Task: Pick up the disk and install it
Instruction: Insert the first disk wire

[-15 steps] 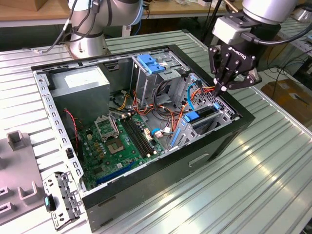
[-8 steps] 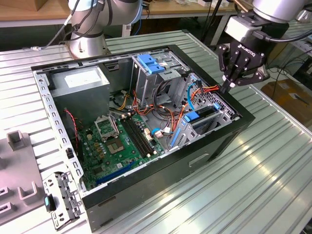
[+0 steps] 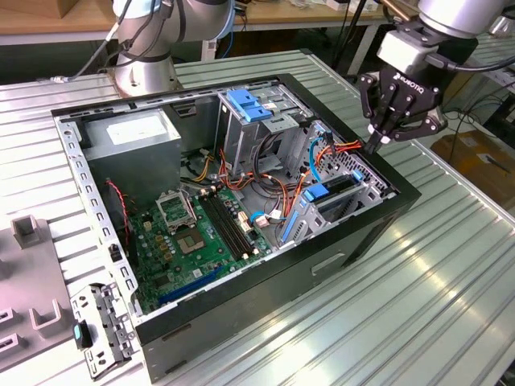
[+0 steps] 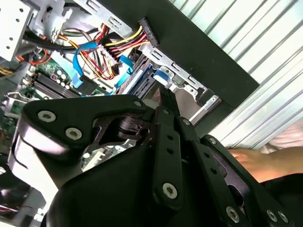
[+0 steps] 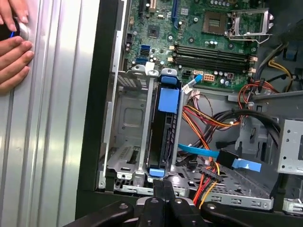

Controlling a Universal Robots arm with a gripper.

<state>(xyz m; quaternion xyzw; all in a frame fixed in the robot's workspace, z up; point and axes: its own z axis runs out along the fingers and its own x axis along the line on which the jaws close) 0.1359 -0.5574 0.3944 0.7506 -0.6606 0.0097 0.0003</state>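
Observation:
The disk [image 3: 332, 191] stands on edge in the drive bay at the case's corner, on the exterior view's right, with its blue carrier rail facing up. In the first wrist view the disk [image 5: 163, 132] sits in the inner slot of the metal bay, and the slot beside it holds nothing. My gripper [image 3: 374, 145] hangs just above the far end of that bay, its fingers shut together on nothing. The shut fingertips [image 5: 163, 188] point down at the disk's far end. In the second wrist view my gripper [image 4: 164, 97] points at the blue tab of the disk [image 4: 160, 75].
The open black case [image 3: 354, 241] holds a green motherboard [image 3: 201, 233], a grey box with a white sticker [image 3: 133, 133] and a tall cage with a blue handle [image 3: 249, 104]. Loose cables [image 5: 213, 123] run beside the bay. A person's hand [image 5: 12, 42] rests on the ribbed table.

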